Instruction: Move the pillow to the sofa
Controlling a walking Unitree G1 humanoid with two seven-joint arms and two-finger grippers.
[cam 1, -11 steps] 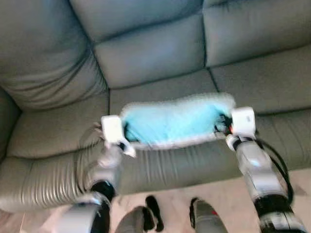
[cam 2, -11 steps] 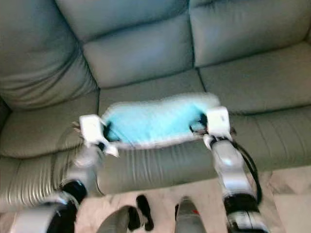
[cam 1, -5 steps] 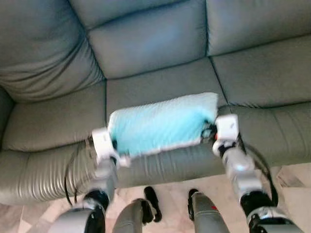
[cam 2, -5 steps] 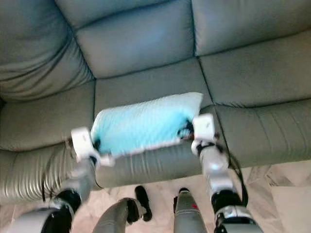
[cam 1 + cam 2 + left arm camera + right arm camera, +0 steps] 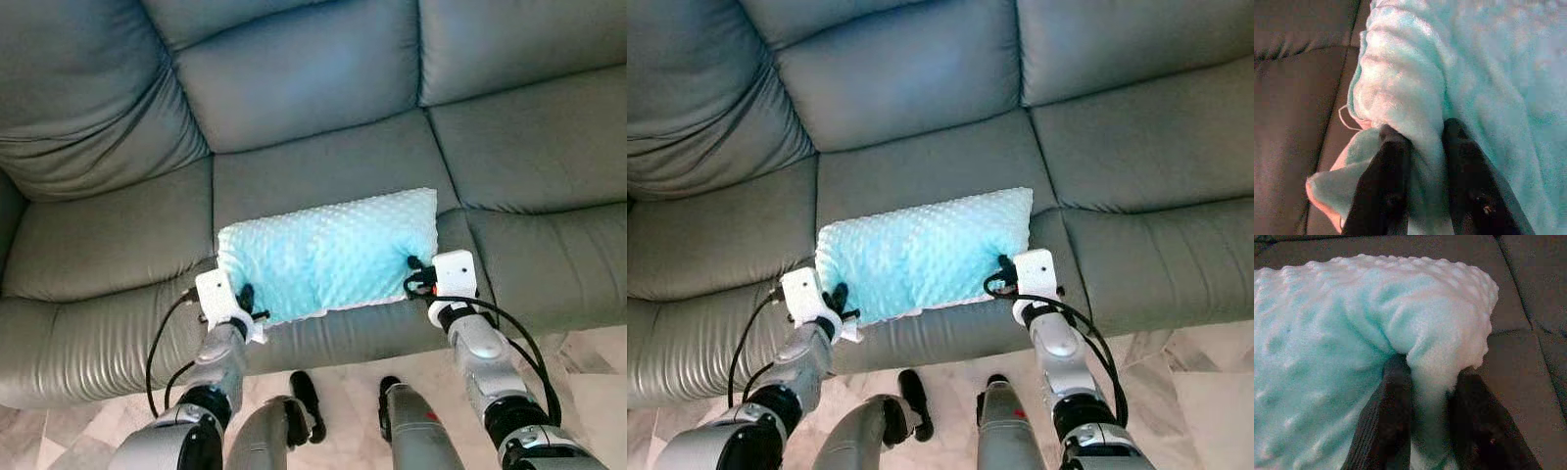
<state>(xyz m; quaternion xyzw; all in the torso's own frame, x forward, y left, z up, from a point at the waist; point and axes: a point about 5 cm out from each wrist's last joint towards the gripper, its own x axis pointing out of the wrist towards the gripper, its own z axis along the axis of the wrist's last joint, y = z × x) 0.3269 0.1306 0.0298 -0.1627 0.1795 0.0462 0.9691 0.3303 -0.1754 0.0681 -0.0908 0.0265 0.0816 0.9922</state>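
The robot has lowered the pale blue pillow (image 5: 328, 255) onto the middle seat cushion of the grey sofa (image 5: 304, 98), left gripper (image 5: 1422, 147) and right gripper (image 5: 1427, 382) each still pinching an end, so only letting go looks left.
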